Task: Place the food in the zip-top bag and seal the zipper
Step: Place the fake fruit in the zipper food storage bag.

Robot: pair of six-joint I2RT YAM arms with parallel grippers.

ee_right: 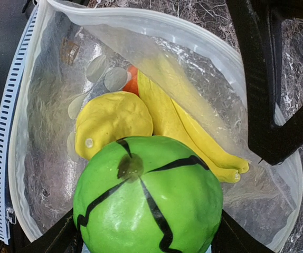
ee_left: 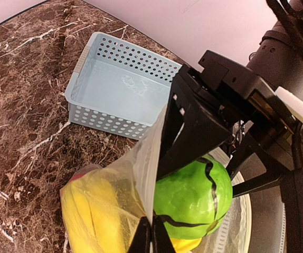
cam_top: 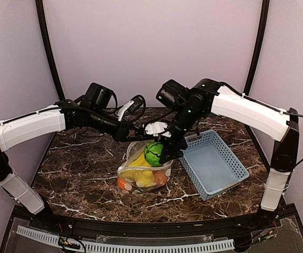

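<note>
The clear zip-top bag (cam_top: 135, 171) lies on the table with its mouth held up and open. My left gripper (ee_left: 151, 232) is shut on the bag's mouth edge (ee_left: 154, 158) and lifts it. My right gripper (ee_right: 146, 237) is shut on a green round melon toy (ee_right: 149, 197) with black stripes and holds it in the bag's mouth; the melon also shows in the top view (cam_top: 153, 153) and the left wrist view (ee_left: 192, 196). Inside the bag lie yellow bananas (ee_right: 186, 124), a yellow lumpy piece (ee_right: 112, 121) and an orange ball (ee_right: 133, 81). The white zipper strip (ee_right: 141, 23) rims the open mouth.
A light-blue slotted basket (cam_top: 215, 163) stands right of the bag, close to my right arm; it looks empty in the left wrist view (ee_left: 121, 87). The dark marble table (cam_top: 72, 168) lies around them.
</note>
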